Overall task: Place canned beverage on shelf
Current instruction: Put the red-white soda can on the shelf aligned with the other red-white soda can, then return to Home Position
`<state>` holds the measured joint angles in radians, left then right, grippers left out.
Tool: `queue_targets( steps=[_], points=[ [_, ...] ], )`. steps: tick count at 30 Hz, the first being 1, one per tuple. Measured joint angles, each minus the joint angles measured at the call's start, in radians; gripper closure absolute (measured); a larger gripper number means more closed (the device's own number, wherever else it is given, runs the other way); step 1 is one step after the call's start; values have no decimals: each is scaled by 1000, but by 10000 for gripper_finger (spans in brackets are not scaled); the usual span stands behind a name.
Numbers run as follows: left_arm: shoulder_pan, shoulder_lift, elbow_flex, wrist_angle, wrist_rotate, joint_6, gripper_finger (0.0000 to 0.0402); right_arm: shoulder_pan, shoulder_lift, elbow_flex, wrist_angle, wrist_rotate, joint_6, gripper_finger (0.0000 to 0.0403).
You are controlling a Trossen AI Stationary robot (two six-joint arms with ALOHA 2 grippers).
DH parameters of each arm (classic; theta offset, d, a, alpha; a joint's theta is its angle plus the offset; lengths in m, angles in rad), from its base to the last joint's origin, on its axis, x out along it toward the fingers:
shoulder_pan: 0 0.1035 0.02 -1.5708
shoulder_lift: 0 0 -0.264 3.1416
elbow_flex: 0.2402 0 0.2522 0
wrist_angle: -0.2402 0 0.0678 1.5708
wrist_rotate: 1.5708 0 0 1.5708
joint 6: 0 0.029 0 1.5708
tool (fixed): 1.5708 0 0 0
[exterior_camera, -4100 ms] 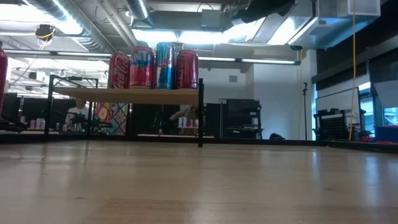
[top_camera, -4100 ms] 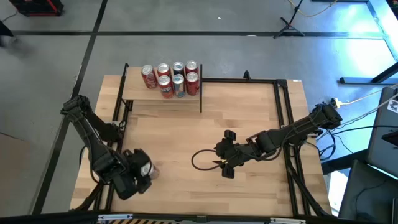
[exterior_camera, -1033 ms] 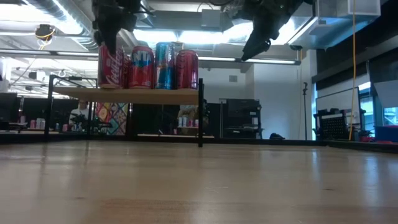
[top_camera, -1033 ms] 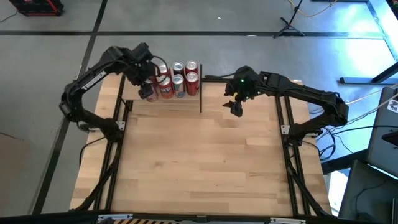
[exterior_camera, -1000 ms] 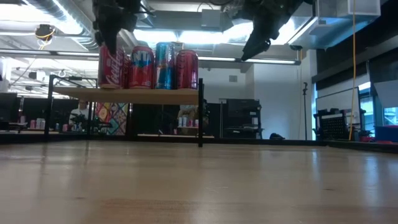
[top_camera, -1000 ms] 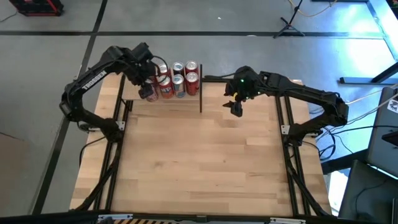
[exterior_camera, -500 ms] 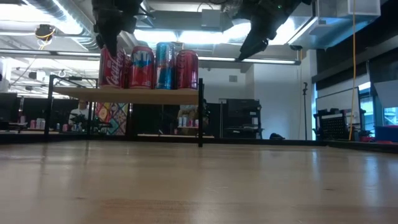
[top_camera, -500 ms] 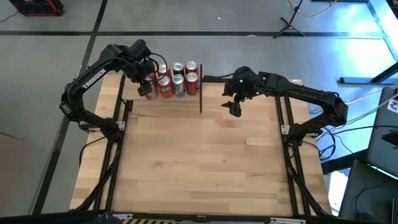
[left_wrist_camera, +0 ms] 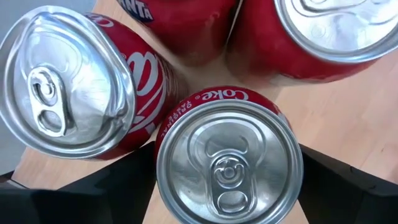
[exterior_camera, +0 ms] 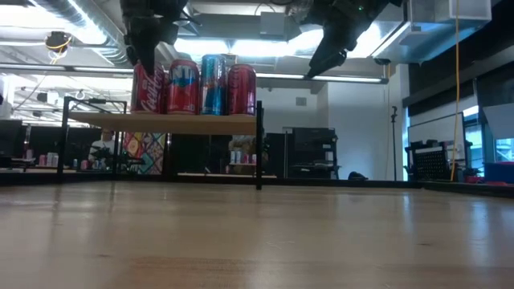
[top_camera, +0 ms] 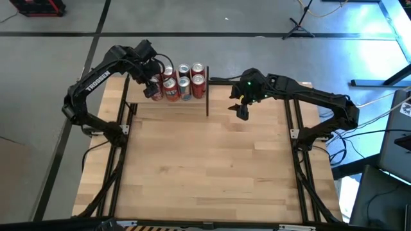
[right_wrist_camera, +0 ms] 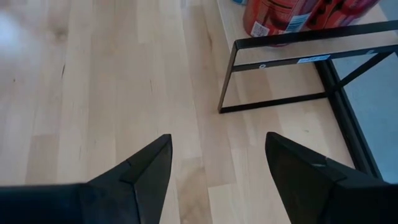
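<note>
I am the two-armed robot at a light-wood table (top_camera: 212,160). My left gripper (top_camera: 151,85) reaches over the shelf (top_camera: 186,103) at the table's far left corner, straight above a Coke can (left_wrist_camera: 227,163). In the left wrist view its two dark fingers (left_wrist_camera: 115,186) stand either side of the can, spread wide, with a slim gap showing, so I judge the can is let go and stands upright on the shelf board by its own weight. It is at the near left of the cluster, just beside another Coke can (left_wrist_camera: 74,81) and close to more red cans (left_wrist_camera: 323,31).

The shelf holds a tight group of upright cans (exterior_camera: 197,84), mostly red with one blue among them; I cannot count them surely.

The can looks rigid but thin-walled and smooth, likely slippery and easy to dent. I judge the mid-body, squeezed across its round sides, the best hold, with a straight lift so neighbours stay unbumped.

My right gripper (top_camera: 242,113) waits above the table, right of the shelf, fingers apart and empty.
</note>
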<state>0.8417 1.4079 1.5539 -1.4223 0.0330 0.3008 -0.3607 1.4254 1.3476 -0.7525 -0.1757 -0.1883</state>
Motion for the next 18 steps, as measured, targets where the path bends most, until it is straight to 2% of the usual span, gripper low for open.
queue_targets(
  steps=[10,15,18],
  points=[
    [0,-56,-1,4,4,-2,76,0,0,0,1,2,0,155],
    [-1,-67,2,-1,-27,-2,76,0,0,0,2,1,0,155],
    [0,-96,50,-8,-33,-4,76,0,0,0,2,1,0,155]
  ],
)
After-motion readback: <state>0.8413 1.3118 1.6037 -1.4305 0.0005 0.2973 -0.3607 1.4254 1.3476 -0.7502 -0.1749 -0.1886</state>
